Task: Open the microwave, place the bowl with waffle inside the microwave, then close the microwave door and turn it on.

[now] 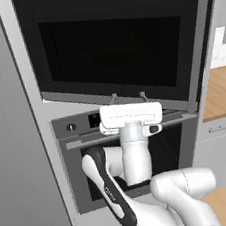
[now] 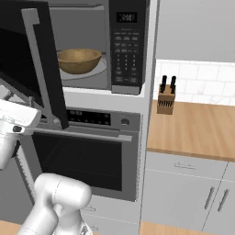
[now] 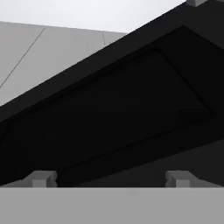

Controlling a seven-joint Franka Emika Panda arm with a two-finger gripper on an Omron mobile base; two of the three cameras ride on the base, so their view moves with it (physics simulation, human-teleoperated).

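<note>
The door (image 2: 39, 69) stands swung out, partly open, and leaves the right side of the microwave (image 2: 98, 43) cavity open toward the keypad. The bowl (image 2: 79, 60) sits in the middle of the cavity floor, with free room above it and at its sides. The end effector (image 1: 128, 98), fingers spread, hangs just below the door's lower edge, the door's dark face close ahead of it. The oven (image 2: 87, 153) front lies directly beneath. The bench (image 2: 197, 131) at right carries a knife block (image 2: 166, 98) near the wall.
</note>
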